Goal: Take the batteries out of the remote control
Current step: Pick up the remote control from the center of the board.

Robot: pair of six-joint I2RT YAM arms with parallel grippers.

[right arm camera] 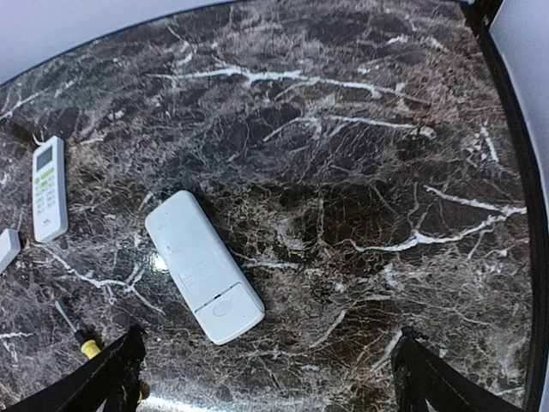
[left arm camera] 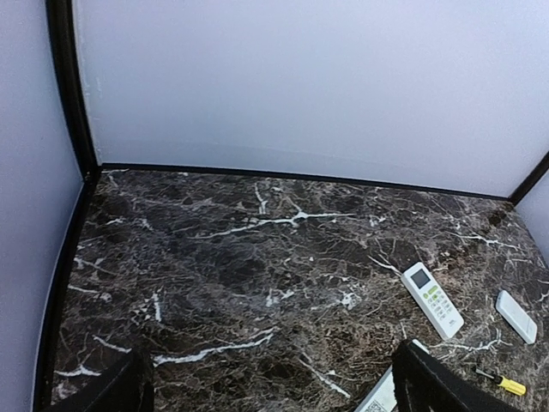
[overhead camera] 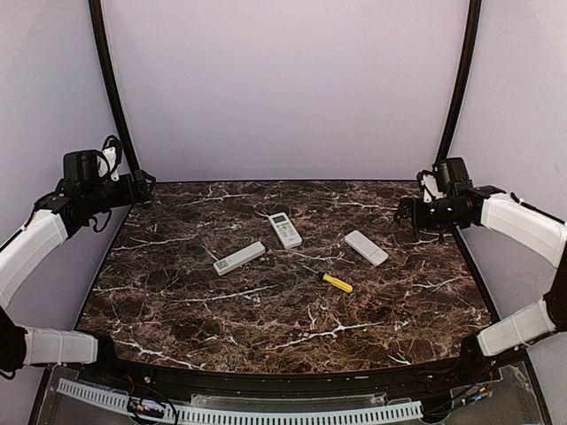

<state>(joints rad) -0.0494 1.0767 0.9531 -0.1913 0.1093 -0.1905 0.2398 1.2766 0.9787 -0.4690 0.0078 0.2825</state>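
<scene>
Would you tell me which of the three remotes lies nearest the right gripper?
The rightmost remote, plain back up; the screen-up remote and leftmost remote lie farther from the right gripper.

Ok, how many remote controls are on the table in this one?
3. The left remote lies left of centre, the middle remote sits face up farther back, and the right remote lies face down to its right. None appears hidden.

A white remote [right arm camera: 202,265] lies back-up on the dark marble surface [right arm camera: 360,172], with a second remote [right arm camera: 49,187] display-up to its left. A yellow-handled screwdriver [right arm camera: 81,339] lies near left, beside a white corner [right arm camera: 7,249], possibly a third remote. The end effector [right arm camera: 270,365] hangs with fingers spread wide.
</scene>
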